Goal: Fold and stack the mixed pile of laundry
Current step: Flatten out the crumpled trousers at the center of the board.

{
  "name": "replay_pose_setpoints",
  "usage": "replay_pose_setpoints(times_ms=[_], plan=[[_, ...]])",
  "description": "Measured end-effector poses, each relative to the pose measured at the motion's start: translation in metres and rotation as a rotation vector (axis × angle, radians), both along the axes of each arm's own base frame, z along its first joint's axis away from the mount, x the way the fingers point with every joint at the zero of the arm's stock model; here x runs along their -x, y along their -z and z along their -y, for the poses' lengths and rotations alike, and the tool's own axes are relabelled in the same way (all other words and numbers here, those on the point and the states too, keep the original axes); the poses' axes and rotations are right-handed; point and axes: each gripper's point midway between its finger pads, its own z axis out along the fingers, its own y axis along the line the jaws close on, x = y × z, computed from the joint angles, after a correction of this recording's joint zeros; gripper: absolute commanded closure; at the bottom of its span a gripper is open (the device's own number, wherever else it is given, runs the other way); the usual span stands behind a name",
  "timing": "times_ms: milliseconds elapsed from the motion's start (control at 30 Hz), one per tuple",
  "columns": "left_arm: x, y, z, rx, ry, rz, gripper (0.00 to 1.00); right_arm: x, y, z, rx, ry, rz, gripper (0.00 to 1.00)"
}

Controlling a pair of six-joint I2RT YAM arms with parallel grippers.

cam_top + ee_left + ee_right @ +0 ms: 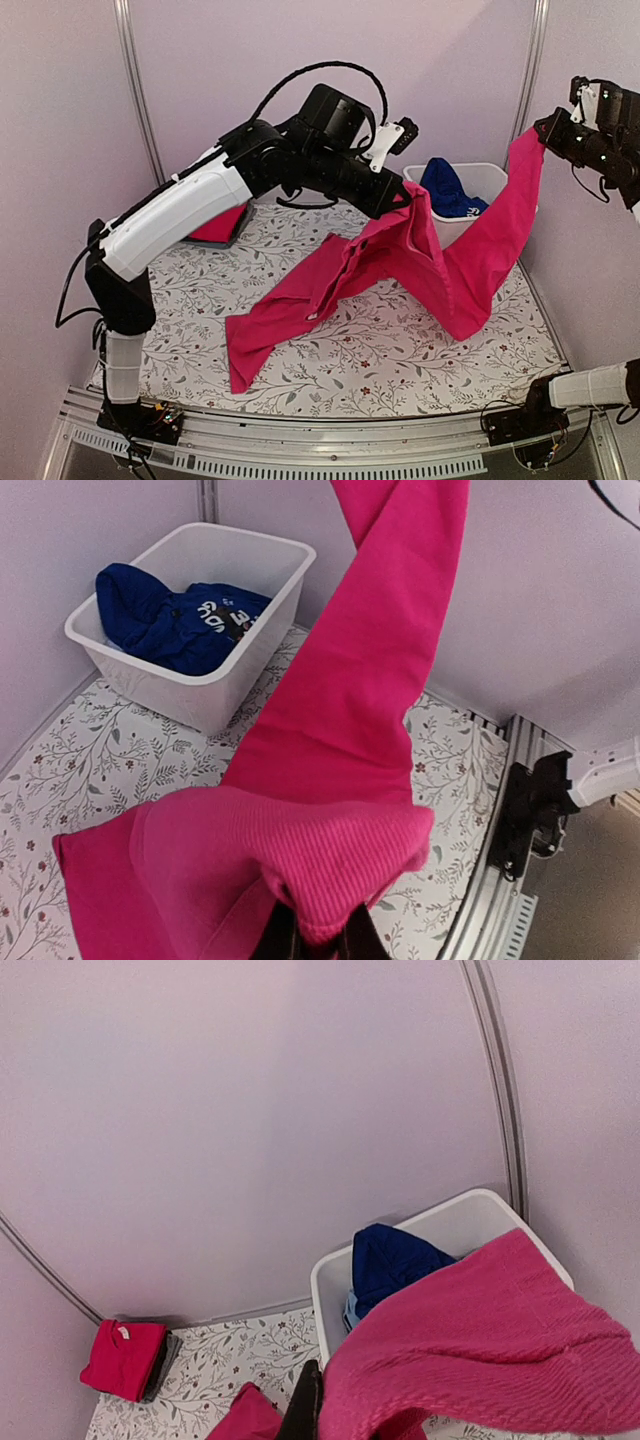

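A large magenta-pink garment (400, 270) hangs stretched between both arms, its lower part trailing on the floral cloth (400, 360). My left gripper (406, 204) is shut on a ribbed edge of the magenta-pink garment (330, 850), and the left gripper (318, 935) has fabric bunched between its dark fingers. High at the right, my right gripper (543, 130) is shut on the garment's other end (480, 1350); only one dark finger (305, 1410) shows. A royal blue garment (450, 188) lies in the white tub (497, 176). A folded red tee (218, 225) rests on a dark folded piece at back left.
The white tub's wall (200, 695) stands in the back right corner against the wall, with the blue garment (170, 620) inside. A metal rail (330, 450) runs along the near table edge. Pale walls close in the back and sides.
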Motion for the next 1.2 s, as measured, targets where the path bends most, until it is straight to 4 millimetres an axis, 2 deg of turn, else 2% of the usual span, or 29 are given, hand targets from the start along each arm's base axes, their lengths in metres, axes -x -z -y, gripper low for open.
replay_pose_setpoints(times_ms=[67, 133, 200, 267, 367, 467, 533, 567, 633, 700, 800, 867, 933, 1067, 1200], plan=[[0.014, -0.003, 0.002, 0.024, 0.029, -0.011, 1.0, 0.011, -0.028, 0.003, 0.006, 0.015, 0.067, 1.0], [0.025, -0.004, -0.006, 0.038, 0.033, -0.025, 1.0, 0.021, -0.048, 0.003, 0.011, 0.01, 0.121, 1.0], [0.031, -0.008, -0.023, 0.056, 0.014, -0.039, 1.0, 0.03, -0.059, -0.002, 0.014, -0.024, 0.16, 1.0], [0.03, -0.017, -0.048, 0.093, -0.025, -0.056, 1.0, 0.035, -0.065, -0.013, 0.009, -0.088, 0.18, 1.0], [0.003, -0.038, -0.109, 0.194, -0.168, -0.083, 1.0, 0.034, -0.064, -0.035, -0.028, -0.207, 0.183, 1.0], [-0.05, -0.056, -0.198, 0.286, -0.426, -0.094, 1.0, 0.025, -0.052, -0.054, -0.067, -0.286, 0.141, 1.0], [-0.085, -0.055, -0.273, 0.323, -0.655, -0.101, 1.0, 0.014, -0.035, -0.064, -0.084, -0.317, 0.086, 1.0], [-0.095, -0.049, -0.303, 0.324, -0.748, -0.11, 1.0, 0.009, -0.027, -0.068, -0.089, -0.324, 0.062, 1.0], [-0.106, -0.025, -0.352, 0.303, -0.908, -0.151, 1.0, 0.001, -0.004, -0.078, -0.099, -0.342, -0.002, 1.0], [-0.108, 0.007, -0.386, 0.257, -1.02, -0.21, 1.0, -0.005, 0.021, -0.089, -0.11, -0.362, -0.067, 1.0], [-0.099, 0.067, -0.431, 0.152, -1.185, -0.32, 1.0, -0.004, 0.067, -0.117, -0.118, -0.423, -0.176, 1.0], [-0.088, 0.095, -0.456, 0.103, -1.275, -0.377, 1.0, 0.004, 0.103, -0.144, -0.114, -0.487, -0.258, 1.0], [-0.075, 0.113, -0.483, 0.076, -1.365, -0.416, 1.0, 0.018, 0.14, -0.174, -0.098, -0.568, -0.344, 1.0], [-0.059, 0.12, -0.53, 0.079, -1.516, -0.434, 1.0, 0.047, 0.198, -0.23, -0.037, -0.726, -0.483, 1.0], [-0.056, 0.119, -0.552, 0.086, -1.584, -0.426, 1.0, 0.069, 0.242, -0.286, 0.064, -0.888, -0.575, 1.0]])
